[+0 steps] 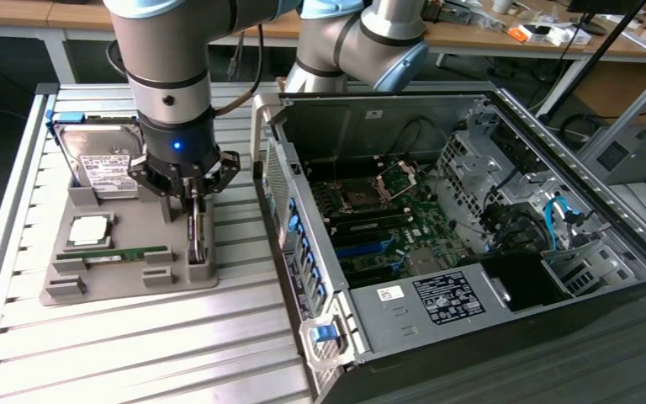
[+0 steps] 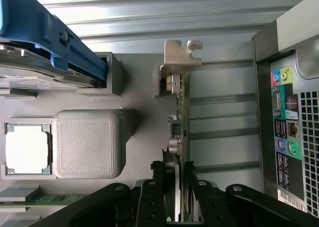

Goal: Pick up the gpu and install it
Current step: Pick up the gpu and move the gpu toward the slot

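My gripper (image 1: 194, 198) is down over the grey holder (image 1: 110, 286), its jaws drawn nearly together on the gpu (image 1: 196, 240). From the wrist, the pads (image 2: 154, 187) look pressed against both flat faces. The gpu stands on edge in the slot at the holder's 3 o'clock side, seen from the exterior view, and is not yet lifted out.

I judge it light, stiff and thin, and fragile too. The flat faces near the top edge are the place to hold it, clear of the metal bracket (image 2: 182, 55) at one end.

The holder also carries the hard drive (image 1: 101, 164) at 12 o'clock, the CPU (image 1: 90, 230) at 9 and the memory stick (image 1: 127, 252) near 6. At 3 o'clock from the holder the case (image 1: 390, 324) lies open, showing its motherboard (image 1: 379, 219).
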Robot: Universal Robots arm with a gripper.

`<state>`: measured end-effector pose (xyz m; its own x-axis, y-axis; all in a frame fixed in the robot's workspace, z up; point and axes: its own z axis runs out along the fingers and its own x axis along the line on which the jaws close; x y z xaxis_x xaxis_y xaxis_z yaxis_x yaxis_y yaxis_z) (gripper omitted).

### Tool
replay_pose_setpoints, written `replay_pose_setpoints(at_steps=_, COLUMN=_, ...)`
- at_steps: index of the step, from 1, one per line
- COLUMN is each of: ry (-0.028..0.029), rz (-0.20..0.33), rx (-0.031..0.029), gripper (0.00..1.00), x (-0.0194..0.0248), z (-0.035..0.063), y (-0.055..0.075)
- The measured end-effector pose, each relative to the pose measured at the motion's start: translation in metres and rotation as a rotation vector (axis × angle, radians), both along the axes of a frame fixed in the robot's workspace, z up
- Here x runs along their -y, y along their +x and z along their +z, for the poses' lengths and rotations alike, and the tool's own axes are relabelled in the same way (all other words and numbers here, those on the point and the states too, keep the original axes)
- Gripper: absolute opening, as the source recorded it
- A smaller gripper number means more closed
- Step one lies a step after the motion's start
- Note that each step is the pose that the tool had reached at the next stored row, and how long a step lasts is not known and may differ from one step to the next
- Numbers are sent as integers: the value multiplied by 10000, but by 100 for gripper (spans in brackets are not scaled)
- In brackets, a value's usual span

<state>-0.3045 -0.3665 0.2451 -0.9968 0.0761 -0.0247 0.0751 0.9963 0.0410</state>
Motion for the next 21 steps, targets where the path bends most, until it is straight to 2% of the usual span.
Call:
replay_pose_setpoints(at_steps=10, ry=1, rz=0, rx=1, gripper=27, x=0, z=4, y=0)
replay_pose_setpoints(at_steps=21, ry=-1, rz=0, rx=0, gripper=27, x=0, z=75, y=0)
